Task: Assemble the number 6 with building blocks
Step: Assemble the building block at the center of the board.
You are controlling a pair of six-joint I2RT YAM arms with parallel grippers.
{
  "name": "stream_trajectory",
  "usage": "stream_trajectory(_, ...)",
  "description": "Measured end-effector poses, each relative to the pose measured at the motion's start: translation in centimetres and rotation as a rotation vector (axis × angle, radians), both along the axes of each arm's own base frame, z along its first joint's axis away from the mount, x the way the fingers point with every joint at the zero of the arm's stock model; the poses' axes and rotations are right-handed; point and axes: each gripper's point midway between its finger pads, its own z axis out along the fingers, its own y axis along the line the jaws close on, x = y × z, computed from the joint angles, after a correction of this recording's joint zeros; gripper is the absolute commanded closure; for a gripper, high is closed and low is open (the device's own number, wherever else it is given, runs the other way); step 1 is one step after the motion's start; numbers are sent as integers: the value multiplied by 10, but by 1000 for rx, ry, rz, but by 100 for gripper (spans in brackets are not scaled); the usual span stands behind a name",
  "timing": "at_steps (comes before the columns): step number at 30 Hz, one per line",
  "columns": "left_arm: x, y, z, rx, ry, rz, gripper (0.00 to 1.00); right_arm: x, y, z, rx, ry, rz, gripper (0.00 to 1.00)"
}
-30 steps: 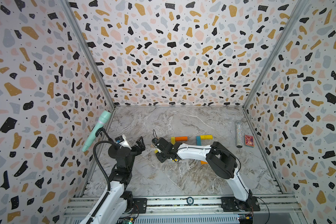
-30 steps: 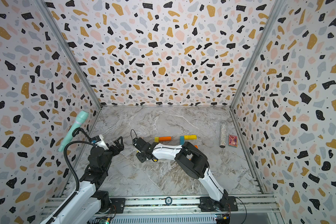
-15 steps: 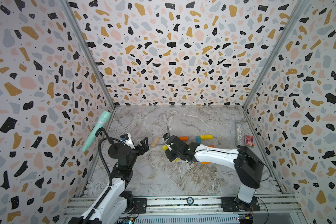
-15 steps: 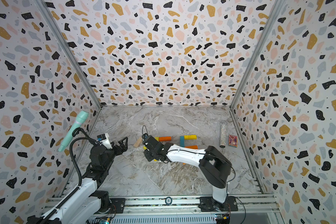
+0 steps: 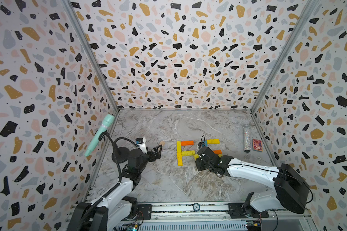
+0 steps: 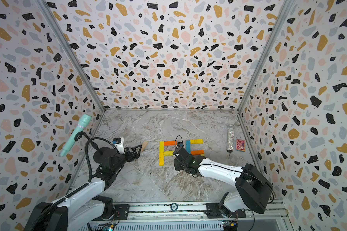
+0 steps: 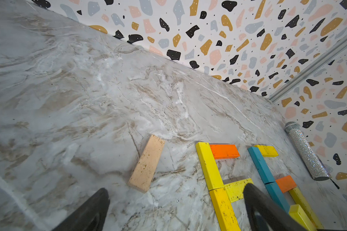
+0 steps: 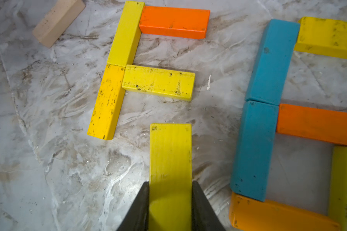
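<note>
Centre frame in both top views, on the marble table [image 5: 168,186]: the right gripper [image 8: 170,183] pinches a yellow block [image 8: 170,152] by its long sides, low over the surface between 2 block figures. To its left in frame, 3 yellow planks [image 5: 179,153] and 1 orange plank [image 5: 187,142] lie flat in an F shape. To its right, 2 teal planks [image 8: 268,66] head a figure partly hidden by the arm. Left of centre, the left gripper [image 5: 157,151] hovers with jaws spread wide and empty, near a beige block [image 5: 161,143].
</note>
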Motion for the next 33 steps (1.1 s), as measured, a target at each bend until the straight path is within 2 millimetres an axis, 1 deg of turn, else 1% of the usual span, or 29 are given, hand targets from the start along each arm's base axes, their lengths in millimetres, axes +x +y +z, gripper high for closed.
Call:
stream_trajectory(4, 0, -1, 3, -2, -11, -4, 0, 3, 1, -15, -14, 27, -21, 74)
stream_trajectory(8, -1, -3, 12, -5, -41, -8, 1, 4, 2, -29, -25, 51, -34, 74)
stream_trajectory(15, -1, -4, 13, -2, -46, -16, 1, 7, 7, -34, -15, 53, -41, 73)
stream_trajectory(21, -1, -4, 13, 0, -47, -16, 1, 9, 9, -43, -28, 68, -48, 72)
stream_trajectory(22, -1, -4, 13, 0, -47, -16, 0, 9, 9, -44, -28, 69, -48, 71)
stream_trajectory(26, -1, -4, 13, 3, -48, -16, 1, 10, 10, -46, -28, 73, -52, 56)
stream_trajectory(30, -1, -4, 12, 7, -47, -16, 1, 10, 12, -48, -20, 78, -49, 44)
stream_trajectory(31, -1, -4, 12, 7, -47, -16, 1, 10, 12, -48, -17, 80, -47, 41)
stream_trajectory(33, -1, -4, 13, 8, -48, -16, 1, 9, 13, -47, -12, 81, -45, 40)
